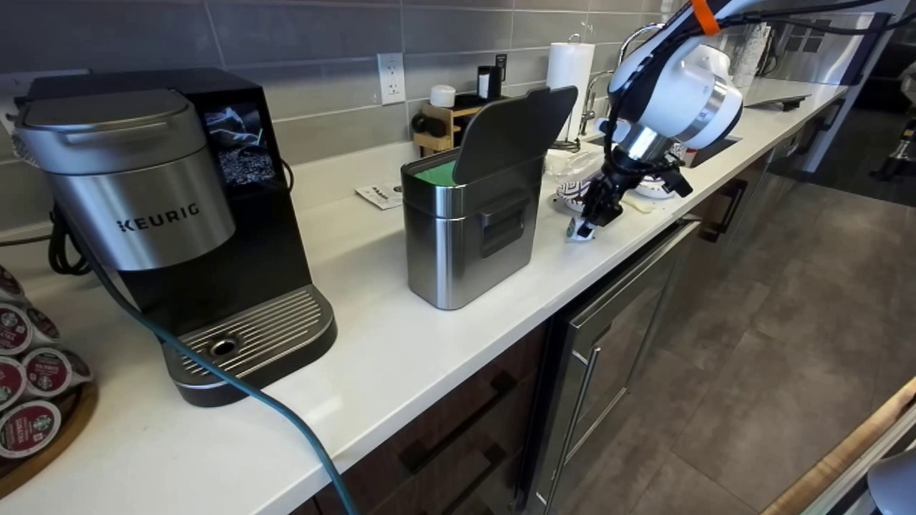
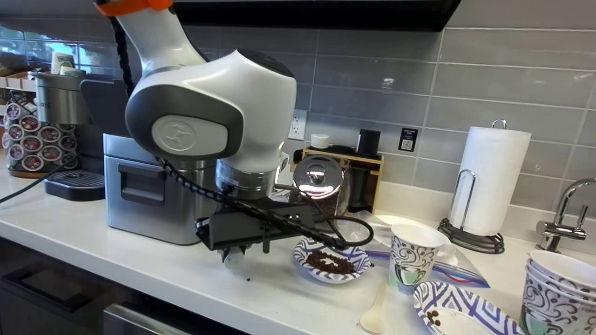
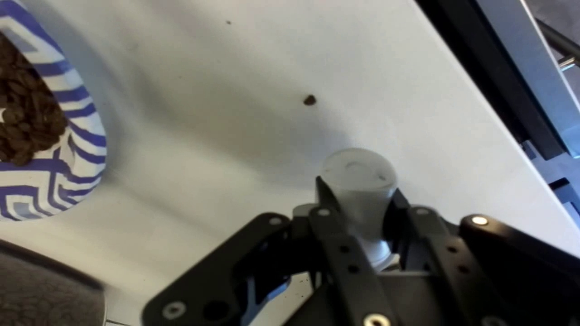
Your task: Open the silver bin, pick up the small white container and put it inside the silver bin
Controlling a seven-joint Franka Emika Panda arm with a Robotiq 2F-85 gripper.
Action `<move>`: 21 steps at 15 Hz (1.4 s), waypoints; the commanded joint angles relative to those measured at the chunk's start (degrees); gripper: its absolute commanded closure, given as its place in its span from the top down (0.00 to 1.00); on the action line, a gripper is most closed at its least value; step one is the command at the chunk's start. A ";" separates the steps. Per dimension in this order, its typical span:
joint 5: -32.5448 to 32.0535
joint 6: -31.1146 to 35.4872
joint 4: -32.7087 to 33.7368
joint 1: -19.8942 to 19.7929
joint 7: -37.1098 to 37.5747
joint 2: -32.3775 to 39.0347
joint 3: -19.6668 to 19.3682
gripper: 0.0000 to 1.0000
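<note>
The silver bin (image 1: 469, 250) stands on the counter with its dark lid (image 1: 509, 132) raised. A green lining shows inside it in an exterior view. The bin also shows in an exterior view (image 2: 139, 186), partly behind the arm. The small white container (image 3: 360, 172) sits between my two fingers, both pressed against its sides, tilted in the wrist view. It also shows low over the counter in both exterior views (image 1: 578, 230) (image 2: 234, 259); I cannot tell whether it touches the counter. My gripper (image 3: 358, 186) is shut on it, beside the bin on the paper towel side.
A Keurig coffee machine (image 1: 164, 207) stands beyond the bin. A patterned bowl of coffee beans (image 2: 331, 274), a paper cup (image 2: 412, 258), a spoon (image 2: 375, 311) and another bowl (image 2: 461, 316) lie near the gripper. The counter's front edge (image 1: 458, 383) is close.
</note>
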 commanded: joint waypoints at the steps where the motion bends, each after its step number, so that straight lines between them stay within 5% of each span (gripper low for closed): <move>1: -2.17 -5.30 -1.99 -0.55 2.90 -6.21 -0.99 0.06; 10: -12.19 -20.67 1.51 1.23 14.42 -17.89 -6.12 0.07; 21: -4.50 -28.79 15.66 5.31 19.22 -16.66 -7.84 0.07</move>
